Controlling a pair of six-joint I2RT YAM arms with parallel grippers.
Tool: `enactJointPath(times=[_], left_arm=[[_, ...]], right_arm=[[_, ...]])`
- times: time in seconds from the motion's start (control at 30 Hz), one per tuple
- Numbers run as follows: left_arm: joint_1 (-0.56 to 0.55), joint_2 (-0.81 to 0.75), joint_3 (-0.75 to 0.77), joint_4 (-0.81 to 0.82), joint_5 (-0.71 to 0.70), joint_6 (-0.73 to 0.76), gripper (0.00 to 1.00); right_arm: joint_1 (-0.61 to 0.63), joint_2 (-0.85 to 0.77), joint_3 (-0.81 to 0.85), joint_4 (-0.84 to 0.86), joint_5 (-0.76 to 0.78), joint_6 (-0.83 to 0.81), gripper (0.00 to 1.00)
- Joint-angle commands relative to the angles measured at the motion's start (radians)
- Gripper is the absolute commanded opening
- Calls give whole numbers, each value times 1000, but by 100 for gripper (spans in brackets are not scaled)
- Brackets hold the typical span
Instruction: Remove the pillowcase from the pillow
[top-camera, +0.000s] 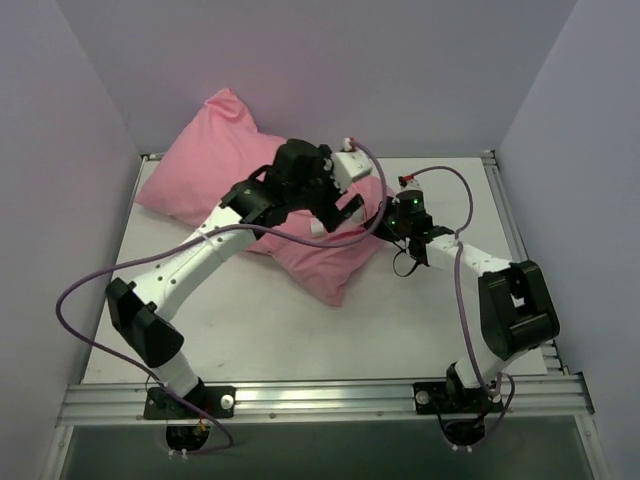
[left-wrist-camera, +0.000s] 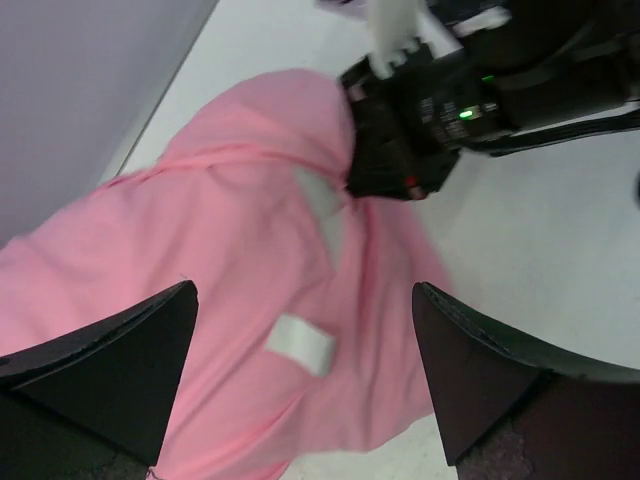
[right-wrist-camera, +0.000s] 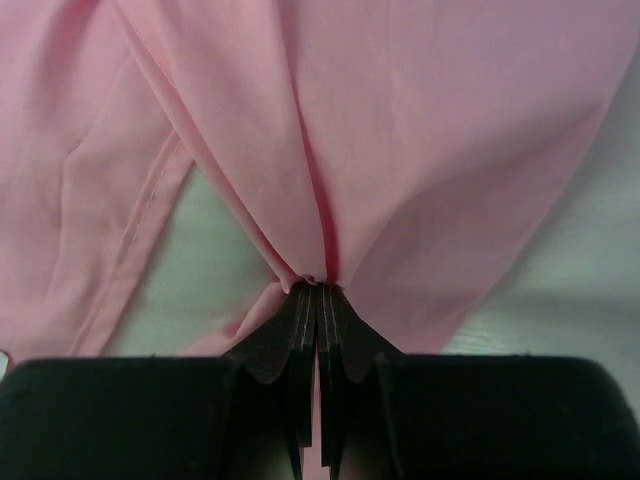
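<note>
The pink pillowcase (top-camera: 215, 165) lies plump across the back middle of the table, one corner against the rear wall. The pillow is hidden inside it. My left gripper (top-camera: 335, 218) hovers over the case's right part, jaws wide open with nothing between them; in the left wrist view it (left-wrist-camera: 303, 300) spans pink fabric (left-wrist-camera: 240, 230) bearing two small white patches. My right gripper (top-camera: 387, 220) is at the case's right edge, shut on a pinched fold. The right wrist view shows its tips (right-wrist-camera: 318, 285) clamping the pink cloth (right-wrist-camera: 400, 120), which fans upward from them.
The white table (top-camera: 400, 320) is boxed in by grey walls on the left, back and right. An aluminium rail (top-camera: 320, 400) runs along the near edge by the arm bases. Purple cables (top-camera: 75, 300) loop off both arms.
</note>
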Motion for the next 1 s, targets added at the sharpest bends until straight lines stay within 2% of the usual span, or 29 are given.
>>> enactJointPath(times=[0.0,0.03,0.1,0.23,0.27,0.3,0.37,0.53,0.6,0.7,0.73,0.77,0.9,0.97], left_arm=[[-72,126,16,-37,-113,50,99],[-69,161,25,-29,-171,44,84],[-65,250,72,-20,-237,49,68],[-70,332,118,0,-285,84,64],[-70,346,125,2,-313,79,41],[-69,349,132,2,-327,73,25],[-49,334,126,8,-319,66,2],[17,298,99,34,-340,50,2],[94,263,100,32,-334,17,2],[209,183,118,-9,-249,-33,2],[233,162,120,-27,-156,-37,2],[252,122,111,-31,-135,-48,2],[325,54,54,-35,-142,-10,2],[387,36,13,30,-163,1,2]], right_arm=[[-15,-95,-34,68,-45,45,0],[-17,-105,-46,69,-42,51,0],[-21,-125,-72,71,-36,64,0],[-20,-125,-98,86,-47,74,0],[-23,-120,-102,79,-42,71,0],[-24,-119,-106,74,-39,68,0],[-29,-117,-121,82,-30,64,0],[-64,-108,-180,89,-41,68,0],[-92,-114,-197,95,-41,73,0],[-113,-120,-223,99,-38,64,0],[-112,-116,-226,97,-35,48,0],[-104,-96,-229,105,-36,47,0],[-71,-34,-229,125,-56,51,0],[-49,-28,-233,154,-58,73,0]])
